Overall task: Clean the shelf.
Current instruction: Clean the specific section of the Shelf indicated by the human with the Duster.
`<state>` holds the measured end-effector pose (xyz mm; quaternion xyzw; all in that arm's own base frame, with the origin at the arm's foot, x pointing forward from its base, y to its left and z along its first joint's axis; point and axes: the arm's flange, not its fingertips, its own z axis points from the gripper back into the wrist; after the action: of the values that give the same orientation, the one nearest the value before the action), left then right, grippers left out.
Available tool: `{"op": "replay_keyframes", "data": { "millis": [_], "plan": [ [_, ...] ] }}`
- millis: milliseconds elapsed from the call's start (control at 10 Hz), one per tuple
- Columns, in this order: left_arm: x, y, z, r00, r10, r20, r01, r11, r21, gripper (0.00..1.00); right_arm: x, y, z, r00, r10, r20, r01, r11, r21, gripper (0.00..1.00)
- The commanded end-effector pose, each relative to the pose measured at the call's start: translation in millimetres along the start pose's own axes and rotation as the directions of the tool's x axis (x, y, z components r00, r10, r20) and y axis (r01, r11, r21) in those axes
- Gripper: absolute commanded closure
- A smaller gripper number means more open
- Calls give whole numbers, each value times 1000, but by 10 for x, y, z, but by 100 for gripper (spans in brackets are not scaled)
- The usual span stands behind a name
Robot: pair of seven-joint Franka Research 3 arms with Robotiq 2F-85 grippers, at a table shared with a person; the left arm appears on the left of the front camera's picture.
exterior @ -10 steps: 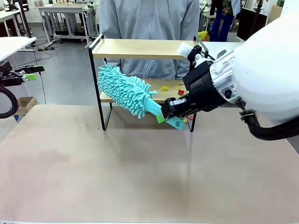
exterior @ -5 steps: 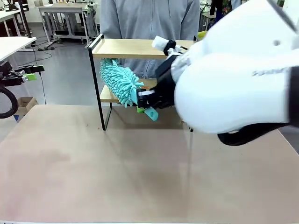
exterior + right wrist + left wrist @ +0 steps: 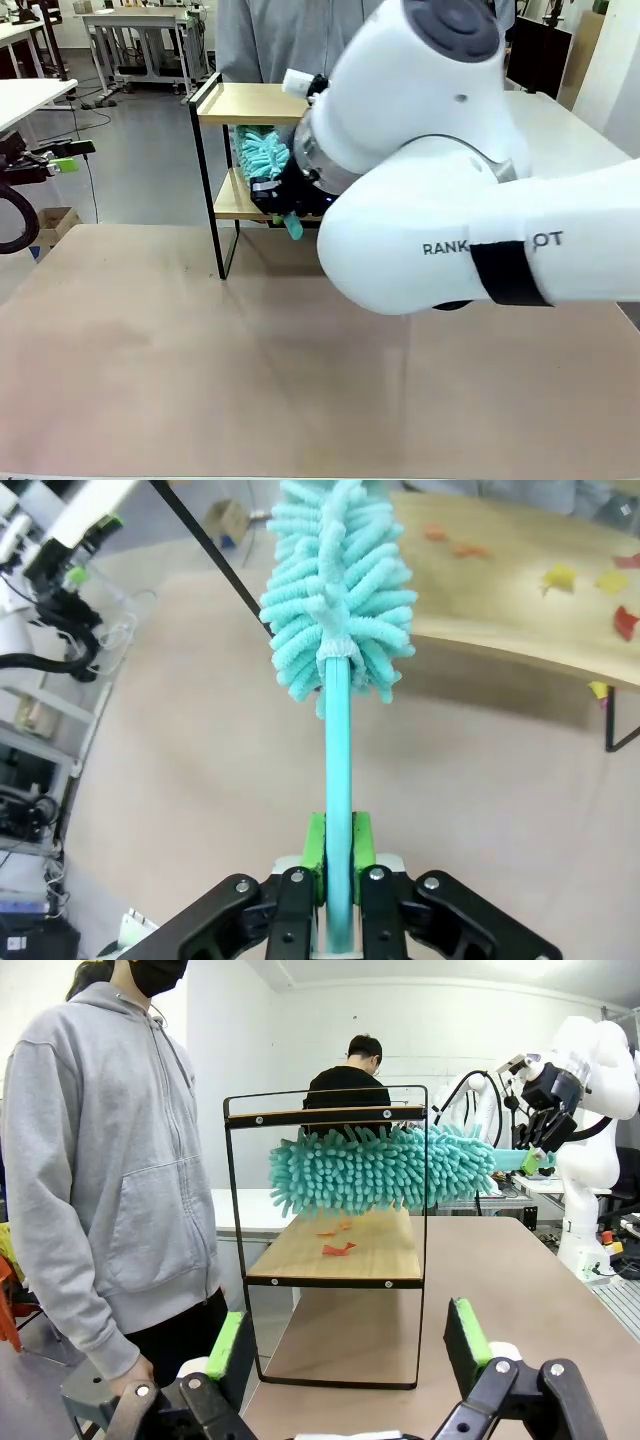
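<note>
The shelf [image 3: 243, 103] stands at the table's far side, two wooden boards in a black frame. My right gripper [image 3: 287, 212] is shut on the handle of a teal fluffy duster [image 3: 262, 152]. In the left wrist view the duster [image 3: 385, 1168] hangs between the boards, just under the upper one and well above the lower board [image 3: 375, 1252], where red and orange scraps [image 3: 337, 1249] lie. In the right wrist view the green pads [image 3: 316, 848] clamp the handle [image 3: 338, 770], and yellow and red scraps [image 3: 560, 577] lie on the board [image 3: 500, 605]. My left gripper [image 3: 350, 1345] is open and holds nothing, off the table's left side [image 3: 62, 156].
A person in a grey hoodie [image 3: 110, 1160] stands right behind the shelf. My right arm's white body [image 3: 450, 200] hides the right half of the shelf in the front view. Bare table [image 3: 200, 360] spreads in front of the shelf.
My right arm has swung left across the front of the shelf. It carried the duster along between the boards to the shelf's left part. The left gripper has not moved.
</note>
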<state>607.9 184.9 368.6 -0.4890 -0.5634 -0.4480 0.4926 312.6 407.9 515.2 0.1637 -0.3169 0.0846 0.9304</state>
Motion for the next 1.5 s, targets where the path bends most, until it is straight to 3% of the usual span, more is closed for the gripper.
{"op": "replay_keyframes", "data": {
  "millis": [0, 500, 1400],
  "plan": [
    [32, -16, -8, 1000, -6, -4, 6, 1000, -5, 0, 180, 398, -252, 999, -39, 10, 40, 998, -55, 87],
    [32, -16, -8, 1000, -6, -4, 6, 1000, -5, 0, 394, 699, -628, 998, -65, 7, 65, 995, -75, 87],
    [32, -16, -8, 1000, -6, -4, 6, 1000, -5, 0, 334, 573, -1060, 994, -107, -21, 104, 990, -97, 87]
  ]
}}
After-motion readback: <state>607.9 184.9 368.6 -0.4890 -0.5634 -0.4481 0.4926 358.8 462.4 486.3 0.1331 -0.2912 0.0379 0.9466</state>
